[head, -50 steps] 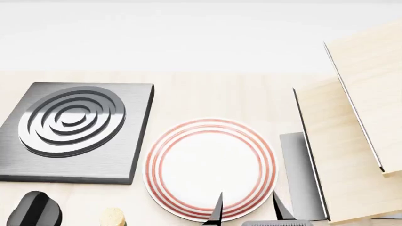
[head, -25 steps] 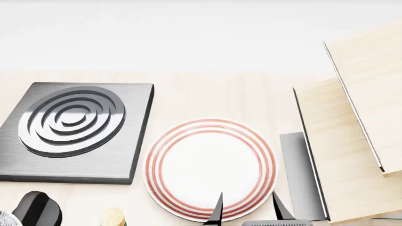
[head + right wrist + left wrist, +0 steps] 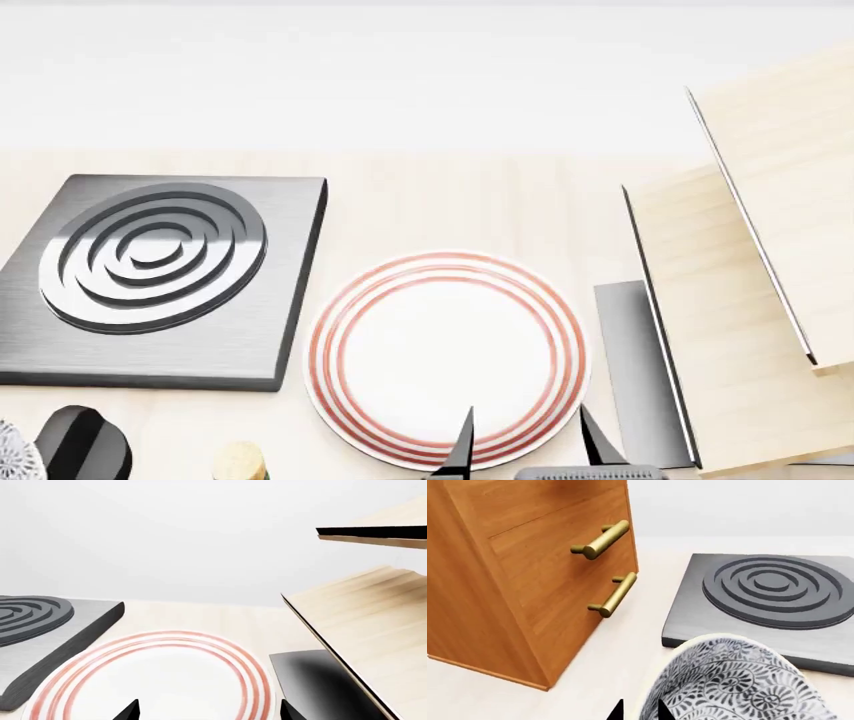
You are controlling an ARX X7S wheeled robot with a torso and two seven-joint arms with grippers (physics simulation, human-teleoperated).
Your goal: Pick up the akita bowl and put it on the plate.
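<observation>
While the counter (image 3: 441, 200) fills the head view, pale wooden panels (image 3: 747, 330) lean at 3 o'clock and the dark burner (image 3: 154, 280) lies at 9 o'clock. Plate (image 3: 447, 355): flat on the counter just below centre, between burner and panels, bare. Cabinet (image 3: 527, 575): brown, with two brass handles (image 3: 607, 567), shown by the left wrist view beside the burner (image 3: 767, 600). Bowl (image 3: 740, 680): raised before the burner's near edge in that view; in the head view only a patterned sliver (image 3: 14, 455) shows at 8 o'clock, well apart from the plate. Left gripper (image 3: 640, 712): two dark tips close together at the bowl's rim, apparently pinching it. Right gripper (image 3: 527, 440): at 6 o'clock, tips spread wide over the plate's near rim, holding nothing.
</observation>
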